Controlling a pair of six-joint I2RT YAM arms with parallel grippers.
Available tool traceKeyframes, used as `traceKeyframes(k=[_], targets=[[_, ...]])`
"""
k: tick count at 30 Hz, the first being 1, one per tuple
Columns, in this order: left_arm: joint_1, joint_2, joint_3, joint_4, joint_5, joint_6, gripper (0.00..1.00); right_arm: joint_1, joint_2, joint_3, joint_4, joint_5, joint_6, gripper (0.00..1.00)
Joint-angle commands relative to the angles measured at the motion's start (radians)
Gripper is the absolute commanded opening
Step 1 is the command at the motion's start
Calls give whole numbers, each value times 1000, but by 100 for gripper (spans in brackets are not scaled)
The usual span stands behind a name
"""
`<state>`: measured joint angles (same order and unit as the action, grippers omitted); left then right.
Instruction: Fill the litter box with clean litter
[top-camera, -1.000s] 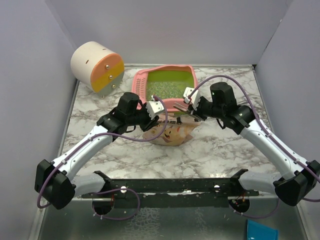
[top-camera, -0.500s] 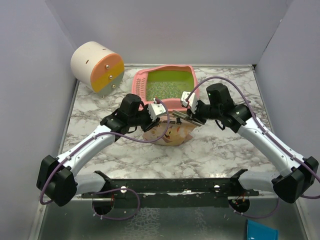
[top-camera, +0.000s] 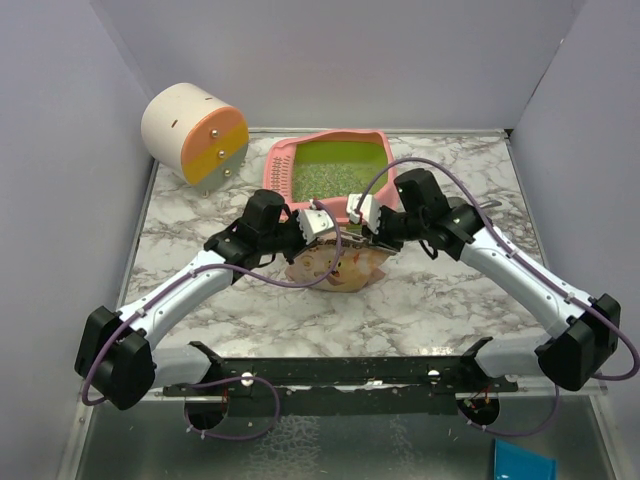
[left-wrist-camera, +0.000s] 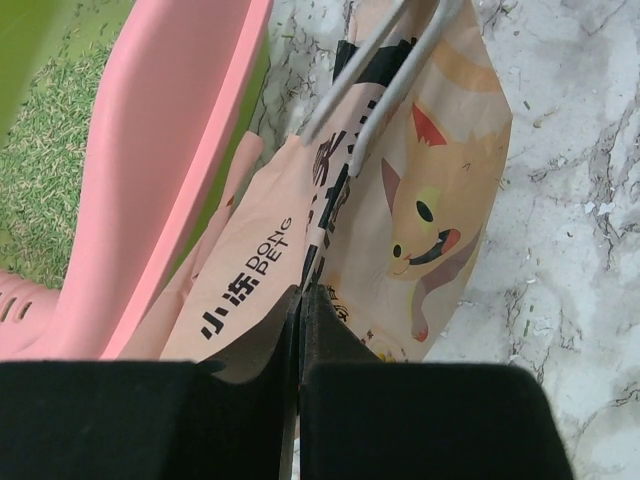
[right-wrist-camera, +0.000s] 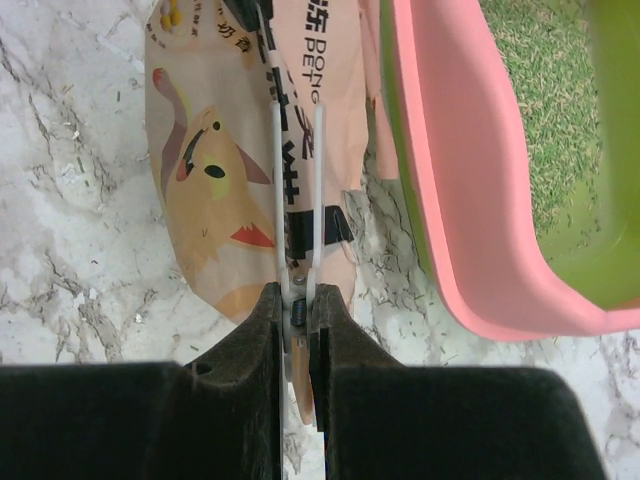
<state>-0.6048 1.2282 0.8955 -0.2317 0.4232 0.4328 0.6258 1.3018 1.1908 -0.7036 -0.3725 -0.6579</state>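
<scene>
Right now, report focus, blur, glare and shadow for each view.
Top external view: even, soft light, no glare, and everything is sharp, including the pouch. Left wrist view: the pouch print is crisp, the green smear in the top-left corner is out of focus, and the left gripper is featureless black. Right wrist view: the clean litter and the litter box wall are sharp, with a green blur at top right.
</scene>
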Motion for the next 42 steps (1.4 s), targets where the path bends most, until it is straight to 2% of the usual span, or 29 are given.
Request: traceKeyframes(k=[1, 20, 36, 37, 40, 42], targets=[[-8, -21, 1, 30, 54, 21, 0, 37, 19, 42, -32, 50, -93, 1], [-20, -130, -98, 109, 96, 44, 0, 88, 71, 36, -8, 50, -180, 1], [-21, -149, -118, 149, 107, 26, 0, 165, 165, -9, 58, 107, -107, 1], [-21, -151, -117, 147, 103, 20, 0, 164, 160, -18, 75, 125, -96, 3], [-21, -154, -116, 148, 85, 2, 9, 164, 146, -36, 110, 188, -72, 21], [-21, -159, -117, 152, 65, -12, 15, 164, 132, -38, 111, 213, -55, 36]])
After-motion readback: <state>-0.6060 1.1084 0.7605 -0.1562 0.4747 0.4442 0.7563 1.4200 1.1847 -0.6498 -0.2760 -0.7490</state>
